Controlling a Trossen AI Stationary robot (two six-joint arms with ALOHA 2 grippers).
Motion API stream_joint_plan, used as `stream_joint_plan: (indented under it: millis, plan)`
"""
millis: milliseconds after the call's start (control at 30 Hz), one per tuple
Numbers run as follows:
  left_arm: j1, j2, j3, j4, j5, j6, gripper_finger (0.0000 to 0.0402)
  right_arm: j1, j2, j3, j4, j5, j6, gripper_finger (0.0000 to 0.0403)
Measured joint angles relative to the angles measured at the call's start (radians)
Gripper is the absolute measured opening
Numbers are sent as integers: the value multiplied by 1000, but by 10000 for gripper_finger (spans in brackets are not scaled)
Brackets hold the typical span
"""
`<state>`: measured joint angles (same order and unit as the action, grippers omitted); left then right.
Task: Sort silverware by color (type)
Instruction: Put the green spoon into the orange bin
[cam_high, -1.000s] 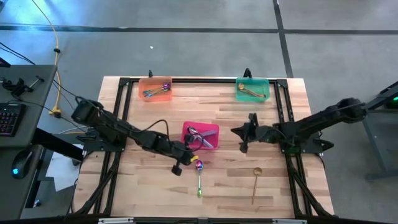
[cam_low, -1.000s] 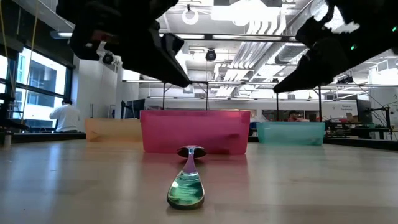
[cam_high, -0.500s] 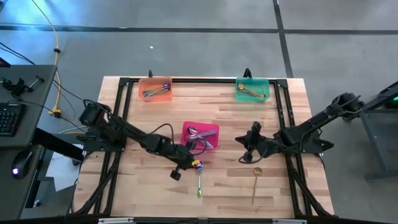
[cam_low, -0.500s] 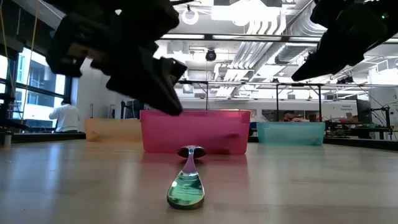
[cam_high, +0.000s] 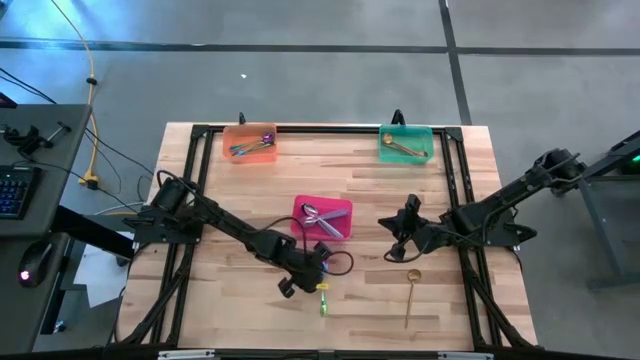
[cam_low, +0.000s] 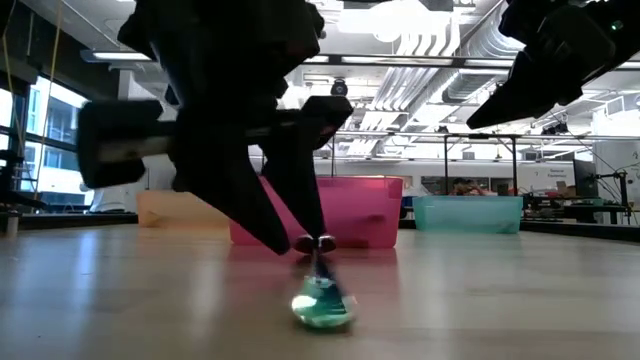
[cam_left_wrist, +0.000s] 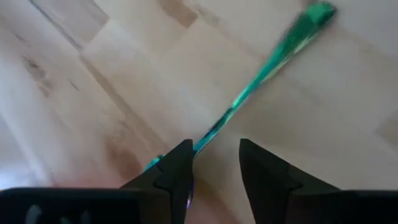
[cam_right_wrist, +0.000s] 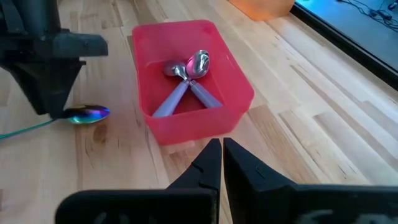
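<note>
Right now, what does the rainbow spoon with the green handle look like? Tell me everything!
The rainbow spoon is slim shiny metal. Its bowl shimmers purple, gold and green, and its long handle is bright green. It lies flat on the wooden table, in front of the pink bin but not touching it. The left gripper is down over it with fingers apart on either side of the handle near the bowl; whether they touch it is unclear.

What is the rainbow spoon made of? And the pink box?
The rainbow spoon looks like polished metal with a shiny purple-green coating: its bowl gleams like a mirror. The pink box looks like plastic: smooth, thin walls that let light glow through. Both are guesses from looks.
</note>
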<state>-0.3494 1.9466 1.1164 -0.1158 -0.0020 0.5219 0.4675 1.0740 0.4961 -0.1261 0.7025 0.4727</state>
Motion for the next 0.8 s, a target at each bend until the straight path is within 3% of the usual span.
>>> stream_joint_plan:
  millis: [167, 467, 800]
  plan:
    - [-1, 38, 24, -4, -92, 90, 120, 0, 0, 0, -6, 0, -1, 0]
    - [-19, 30, 24, 1, -165, 133, 116, 0, 0, 0, -11, -2, -1, 0]
    - [-13, 23, 77, -34, -165, 143, 115, 0, 0, 0, -8, -3, -1, 0]
